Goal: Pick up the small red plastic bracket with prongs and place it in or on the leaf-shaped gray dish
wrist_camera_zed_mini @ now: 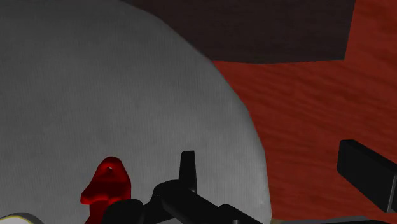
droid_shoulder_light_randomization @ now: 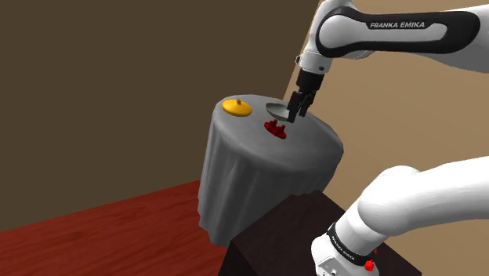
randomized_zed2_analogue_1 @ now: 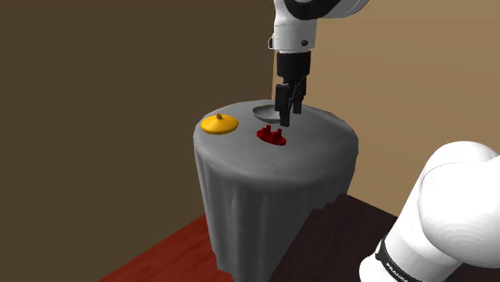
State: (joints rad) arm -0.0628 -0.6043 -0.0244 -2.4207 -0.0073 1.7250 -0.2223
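Note:
A small red bracket (droid_shoulder_light_randomization: 276, 128) (randomized_zed2_analogue_1: 271, 135) with upright prongs lies on a round table draped in grey cloth (droid_shoulder_light_randomization: 266, 168) (randomized_zed2_analogue_1: 272, 184). Just behind it sits the shallow grey dish (droid_shoulder_light_randomization: 275, 107) (randomized_zed2_analogue_1: 262, 111), partly hidden by my hand. My black gripper (droid_shoulder_light_randomization: 296, 110) (randomized_zed2_analogue_1: 287, 114) hangs a little above the tabletop, close to the bracket on the shoulder view's right and in front of the dish. Its fingers stand apart with nothing between them. In the wrist view the bracket (wrist_camera_zed_mini: 105, 185) lies off to one side of the gripper (wrist_camera_zed_mini: 275, 184), outside the left finger (wrist_camera_zed_mini: 186, 167).
A yellow lid-like object (droid_shoulder_light_randomization: 237, 107) (randomized_zed2_analogue_1: 219, 123) rests on the table's far left side. The cloth hangs down to a red wooden floor (droid_shoulder_light_randomization: 94, 235). My dark stand (droid_shoulder_light_randomization: 282, 235) is close to the table. Brown walls stand behind.

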